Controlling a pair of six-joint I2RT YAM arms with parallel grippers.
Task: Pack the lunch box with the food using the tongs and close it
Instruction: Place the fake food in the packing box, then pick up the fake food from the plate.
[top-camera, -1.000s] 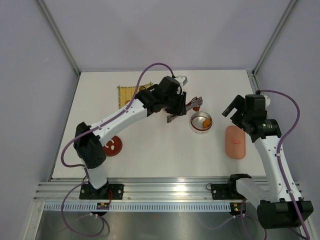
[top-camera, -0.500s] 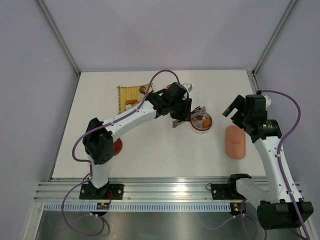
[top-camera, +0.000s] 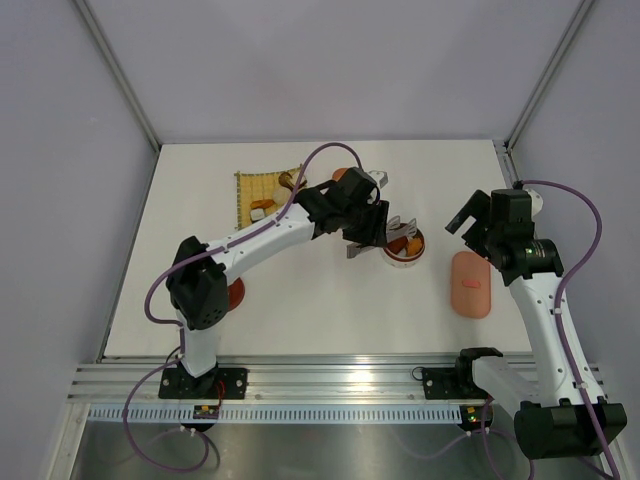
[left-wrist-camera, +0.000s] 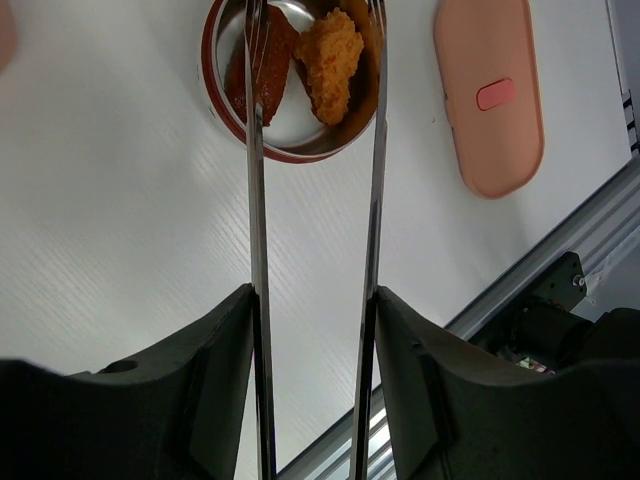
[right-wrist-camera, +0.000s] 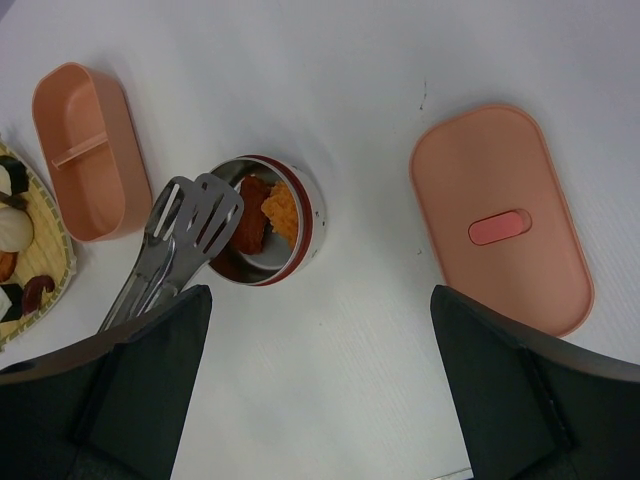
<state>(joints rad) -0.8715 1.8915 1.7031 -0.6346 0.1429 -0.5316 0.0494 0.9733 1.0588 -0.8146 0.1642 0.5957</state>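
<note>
A: L claw?
B: left gripper (left-wrist-camera: 313, 300) is clamped on the tongs (left-wrist-camera: 256, 200). Its fingers (left-wrist-camera: 215, 370) press the 2 arms from outside. The arms stand apart, only part squeezed, and the tong tips are over the round tin (left-wrist-camera: 290, 153).
A: Anything in the tips?
B: Can't tell for sure. 1 tip lies over the brown piece (left-wrist-camera: 280, 50), the other is by the tin's rim, w/ the orange lump (left-wrist-camera: 328, 60) between the 2 arms. Both pcs sit in the tin.
A: R claw?
B: right gripper (right-wrist-camera: 320, 295) is spread wide and holds nothing. It hangs above the table (right-wrist-camera: 350, 400), near the pink lid (right-wrist-camera: 500, 225).
A: Around it?
B: The lid lies flat, to the R of the tin and not touching it. The pink box (right-wrist-camera: 95, 190) w/ a divider is on the tin's other side, both compartments bare, next to the yellow mat (top-camera: 250, 185). More food (right-wrist-camera: 15, 230) sits on the mat, white and dark pcs. In the top view the L arm covers most of the box and a corner of the mat.
</note>
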